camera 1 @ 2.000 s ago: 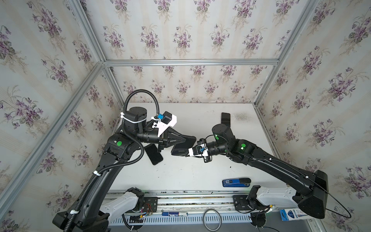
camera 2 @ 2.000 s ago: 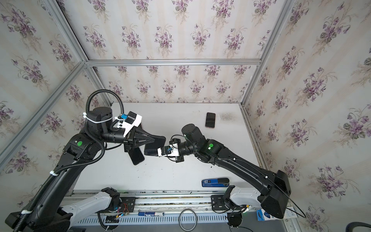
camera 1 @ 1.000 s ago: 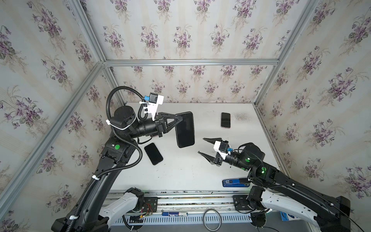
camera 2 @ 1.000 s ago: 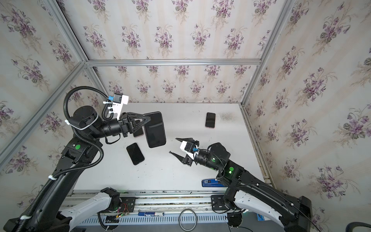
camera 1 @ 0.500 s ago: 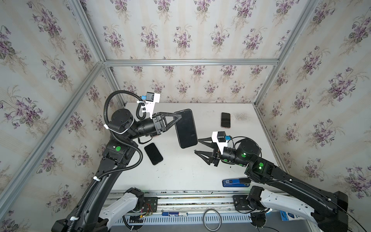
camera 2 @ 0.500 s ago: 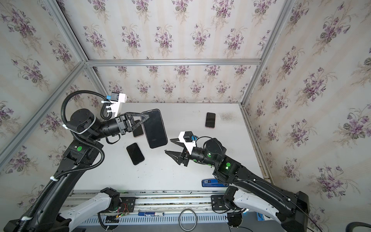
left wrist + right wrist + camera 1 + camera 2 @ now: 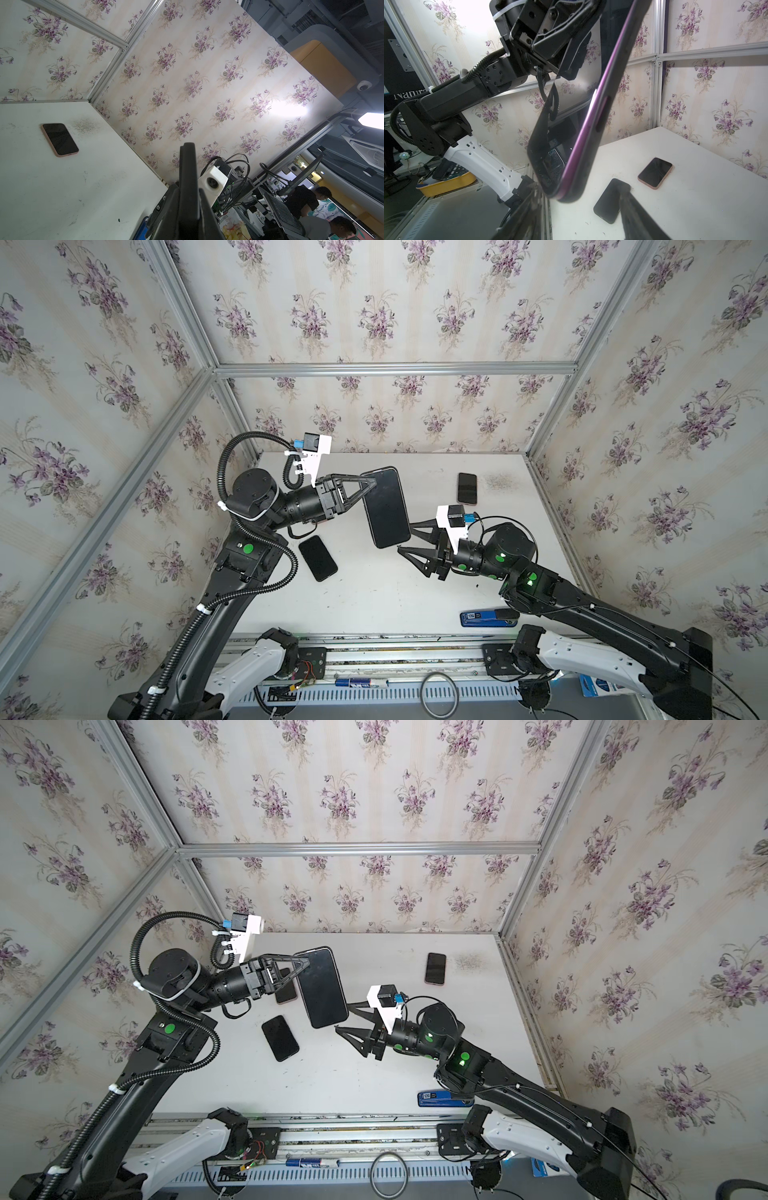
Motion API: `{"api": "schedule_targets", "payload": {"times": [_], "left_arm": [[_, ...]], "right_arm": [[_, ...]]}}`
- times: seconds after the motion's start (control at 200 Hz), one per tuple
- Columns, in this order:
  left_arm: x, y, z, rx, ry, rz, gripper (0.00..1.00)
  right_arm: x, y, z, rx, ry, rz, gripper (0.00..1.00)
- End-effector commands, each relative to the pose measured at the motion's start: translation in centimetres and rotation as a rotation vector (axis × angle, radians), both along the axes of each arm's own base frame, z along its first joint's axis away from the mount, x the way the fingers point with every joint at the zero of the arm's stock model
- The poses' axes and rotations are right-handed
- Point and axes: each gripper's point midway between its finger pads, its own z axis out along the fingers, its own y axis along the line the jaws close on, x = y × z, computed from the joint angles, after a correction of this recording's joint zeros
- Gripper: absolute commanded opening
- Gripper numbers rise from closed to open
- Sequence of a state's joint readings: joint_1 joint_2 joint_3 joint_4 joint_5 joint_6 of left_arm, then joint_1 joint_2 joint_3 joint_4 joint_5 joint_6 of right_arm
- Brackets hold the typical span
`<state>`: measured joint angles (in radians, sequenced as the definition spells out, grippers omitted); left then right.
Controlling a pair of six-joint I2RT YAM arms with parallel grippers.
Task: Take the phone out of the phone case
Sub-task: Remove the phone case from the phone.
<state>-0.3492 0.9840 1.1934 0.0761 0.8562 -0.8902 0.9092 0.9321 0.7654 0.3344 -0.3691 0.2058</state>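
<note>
The phone (image 7: 386, 506) (image 7: 322, 986), a large dark slab still in its black phone case (image 7: 596, 158), hangs above the table. My left gripper (image 7: 370, 483) (image 7: 301, 963) is shut on its far end. In the left wrist view the phone (image 7: 188, 166) stands edge-on between the shut fingers. The right wrist view shows a purple rim (image 7: 583, 133) running along its side. My right gripper (image 7: 404, 537) (image 7: 343, 1016) is open at the phone's near end. The lower corner sits between its spread fingers (image 7: 625, 193) without touching them.
On the white table (image 7: 374, 605) a black phone (image 7: 318, 558) lies below the left gripper. A pink-edged phone (image 7: 466, 488) lies at the back right. Another one (image 7: 286, 992) peeks out behind the held phone. A blue object (image 7: 484, 618) lies near the front edge.
My right gripper has come up and toward the phone's near end, opening. The left gripper has kept its hold and lifted the phone higher.
</note>
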Motion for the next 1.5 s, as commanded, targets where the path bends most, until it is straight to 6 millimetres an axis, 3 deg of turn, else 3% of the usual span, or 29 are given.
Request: {"api": "schedule_targets", "payload": {"times": [0.0, 0.605, 0.83, 0.959, 1.284, 1.499], "left_arm": [[-0.8, 0.1, 1.9, -0.044, -0.072, -0.015, 0.0], [-1.2, -0.2, 1.4, -0.055, -0.072, -0.045, 0.0], [-0.7, -0.4, 0.4, -0.047, -0.056, -0.042, 0.0], [-0.1, -0.5, -0.2, -0.04, -0.045, -0.032, 0.0], [2.2, -1.0, -2.7, -0.022, -0.01, 0.009, 0.0], [4.8, -2.2, -7.1, 0.039, 0.031, 0.047, 0.0]], "right_arm": [[-0.1, 0.1, 2.4, 0.072, -0.028, 0.01, 0.63], [2.8, -0.3, 2.9, 0.187, 0.064, -0.005, 0.62], [2.7, -0.8, 3.7, 0.231, 0.085, 0.033, 0.6], [2.3, -0.9, 3.6, 0.234, 0.096, 0.054, 0.52], [1.2, -1.1, 1.3, 0.247, 0.21, 0.112, 0.16], [1.6, -1.9, -2.5, 0.217, 0.357, 0.051, 0.0]]}}
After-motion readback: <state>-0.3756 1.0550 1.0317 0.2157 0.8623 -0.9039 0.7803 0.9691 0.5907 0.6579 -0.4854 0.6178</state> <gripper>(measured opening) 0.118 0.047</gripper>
